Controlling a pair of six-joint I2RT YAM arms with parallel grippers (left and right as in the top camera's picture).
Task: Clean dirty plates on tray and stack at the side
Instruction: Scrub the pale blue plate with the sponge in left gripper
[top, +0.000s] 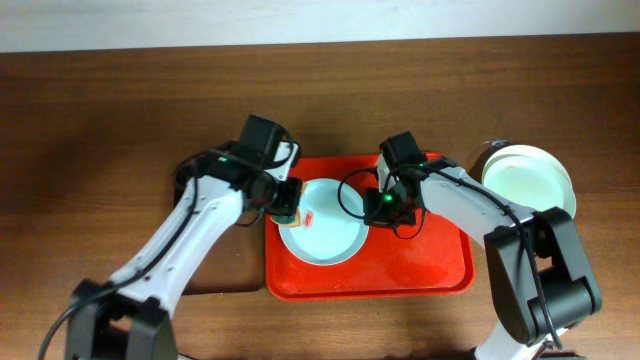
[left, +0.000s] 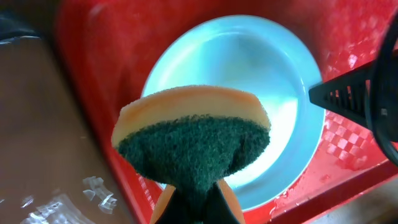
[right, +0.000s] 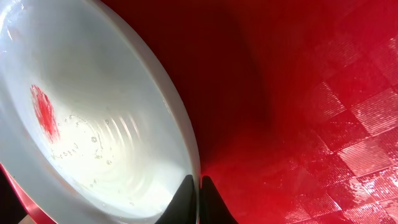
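A pale blue round shallow plate (top: 325, 235) with a small red smear (right: 43, 112) lies in the left half of the large red rectangular plastic tray (top: 420, 268). The left tool (top: 285, 203), at the tray's left rim, pinches a yellow-and-green sponge (left: 193, 143); the right tool (right: 198, 185), over the tray's middle, pinches the plate's rim. A pale green round plate (top: 528, 178) rests on the counter (top: 120, 110) off the tray's right edge.

In the left wrist view the sponge (left: 193, 140) hid the near part of the pale blue plate (left: 249, 81), and the left gripper (left: 196, 202) clamping it was blurred and cut off at the bottom edge. In the right wrist view that plate ran past the left and top edges, and only the tips of the right gripper (right: 198, 202) showed.
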